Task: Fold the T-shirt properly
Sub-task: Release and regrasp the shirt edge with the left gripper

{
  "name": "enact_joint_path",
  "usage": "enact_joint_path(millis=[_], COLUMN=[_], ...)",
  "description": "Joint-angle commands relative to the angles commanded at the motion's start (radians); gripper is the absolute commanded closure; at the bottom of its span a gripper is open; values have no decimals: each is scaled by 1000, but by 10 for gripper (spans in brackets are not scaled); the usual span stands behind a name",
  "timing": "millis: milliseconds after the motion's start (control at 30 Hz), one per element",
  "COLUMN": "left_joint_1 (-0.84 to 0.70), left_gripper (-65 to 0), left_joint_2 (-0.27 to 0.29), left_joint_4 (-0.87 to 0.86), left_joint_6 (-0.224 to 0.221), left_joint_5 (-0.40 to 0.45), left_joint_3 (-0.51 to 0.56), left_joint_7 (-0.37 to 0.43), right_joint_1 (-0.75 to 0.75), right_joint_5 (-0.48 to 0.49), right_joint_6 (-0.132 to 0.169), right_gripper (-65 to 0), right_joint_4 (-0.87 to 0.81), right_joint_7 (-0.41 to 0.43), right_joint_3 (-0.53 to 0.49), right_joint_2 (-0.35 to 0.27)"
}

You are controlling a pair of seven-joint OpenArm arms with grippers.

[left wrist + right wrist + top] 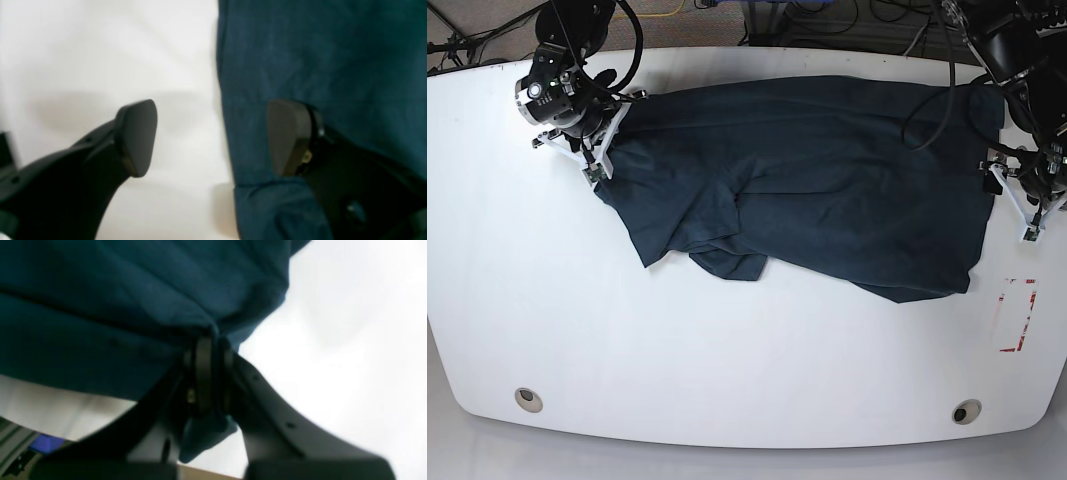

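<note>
Base view: T-shirt [827,190] lies lengthwise between arms; right gripper [210,373] pinches its edge, left gripper [213,136] spread astride its hem.

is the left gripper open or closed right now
Open. The left gripper has its pads wide apart, straddling the T-shirt edge without pinching it.

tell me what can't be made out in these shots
- Collar and label of the T-shirt: not findable in the base view; bunched folds hide them.
- Left gripper: open astride the shirt's edge; the blurred left wrist view doesn't show which hem.
- Right gripper: shut on cloth; which part is unclear, since the right wrist view is blurred.
- Red-marked patch on the table: too small to read.
</note>
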State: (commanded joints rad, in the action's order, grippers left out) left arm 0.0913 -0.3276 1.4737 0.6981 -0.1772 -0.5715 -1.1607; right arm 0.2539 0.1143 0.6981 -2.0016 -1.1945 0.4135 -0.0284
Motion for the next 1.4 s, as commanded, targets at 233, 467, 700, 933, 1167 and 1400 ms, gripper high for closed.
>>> enact_joint_path(millis=[233,467,700,933,1167,1400], left_joint_1=[0,0,-2,-5,-6,-49], left_gripper=[-458,-458,-389,-40,0,0], left_joint_2=[0,2,6,31,34,29], left_joint_4=[-91,-144,-150,-150,-133,14], left_joint_6=[0,0,0,0,0,0], left_joint_5=[2,-3,-3,3,2,2], left_joint_3=[49,57,58,58,58,57], left_joint_7=[54,54,52,54,48,20], right_joint_1=[3,2,2,2,0,2], right_joint_5=[5,2,6,6,0,0], right_joint_6=[0,0,0,0,0,0], right_gripper=[-30,-30,-30,-30,-30,-30], right_joint_4=[0,0,0,0,-2,-5], right_joint_7=[0,0,0,0,0,0], right_joint_3=[0,3,2,2,2,2], right_joint_2=[0,0,2,2,26,32])
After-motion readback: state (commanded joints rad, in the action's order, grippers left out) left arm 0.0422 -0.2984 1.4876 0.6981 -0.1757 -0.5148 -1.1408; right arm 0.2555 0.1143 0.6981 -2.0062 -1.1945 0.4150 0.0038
